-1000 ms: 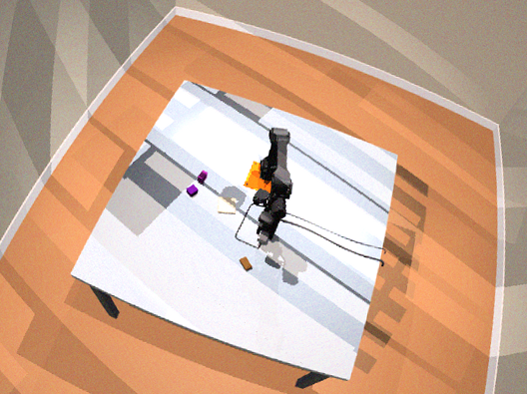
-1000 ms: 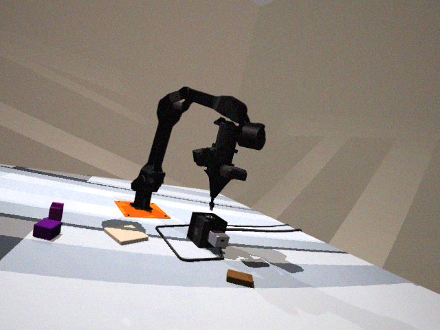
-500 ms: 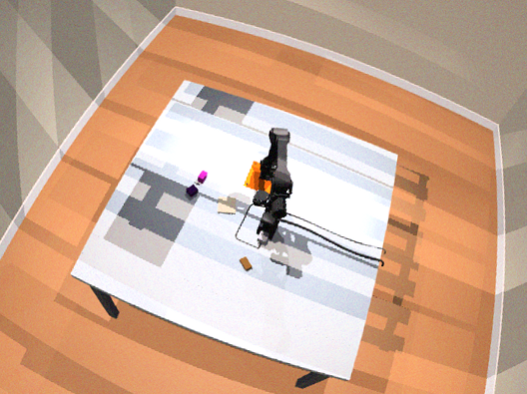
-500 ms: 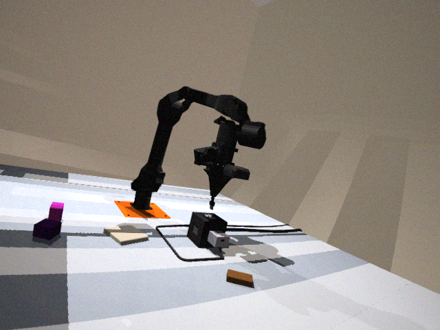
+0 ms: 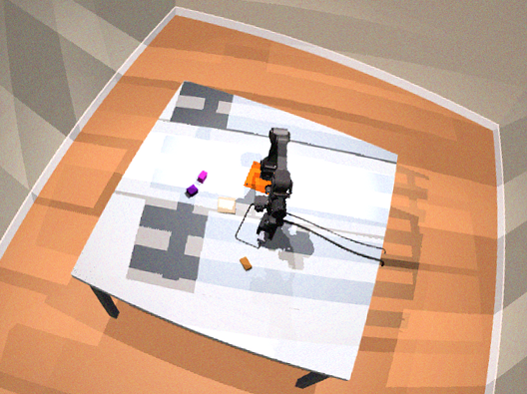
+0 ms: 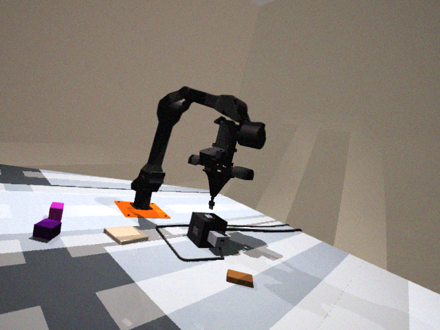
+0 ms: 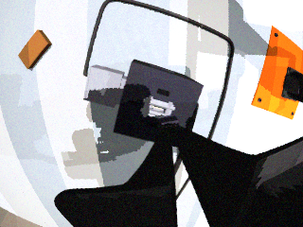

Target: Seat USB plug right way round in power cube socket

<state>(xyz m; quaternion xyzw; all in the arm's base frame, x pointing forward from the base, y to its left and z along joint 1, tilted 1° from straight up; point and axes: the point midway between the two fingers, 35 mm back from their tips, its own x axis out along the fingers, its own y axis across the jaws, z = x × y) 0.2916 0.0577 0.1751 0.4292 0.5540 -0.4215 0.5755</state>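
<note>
The black power cube [image 6: 199, 229] [image 7: 142, 80] stands on the table with a pale socket [image 7: 160, 110] in its top face. My gripper [image 6: 212, 198] [image 7: 170, 134] points down and is shut on the small dark USB plug [image 6: 211, 204] [image 7: 169, 121]. In the exterior view the plug hangs just above the cube's top, with a visible gap. The socket's opening shows in the wrist view, partly beside the plug. Which way round the plug faces cannot be told. In the top view the arm mostly hides the cube.
A light grey block [image 6: 217, 238] [image 7: 105, 81] sticks out of the cube's side. A black cable [image 6: 168, 243] [image 7: 229, 80] loops round the cube. An orange-brown block [image 5: 245, 263] [image 6: 239, 278], a beige slab [image 5: 226, 205], a purple block [image 5: 192, 189] and a magenta block [image 5: 202, 176] lie on the table.
</note>
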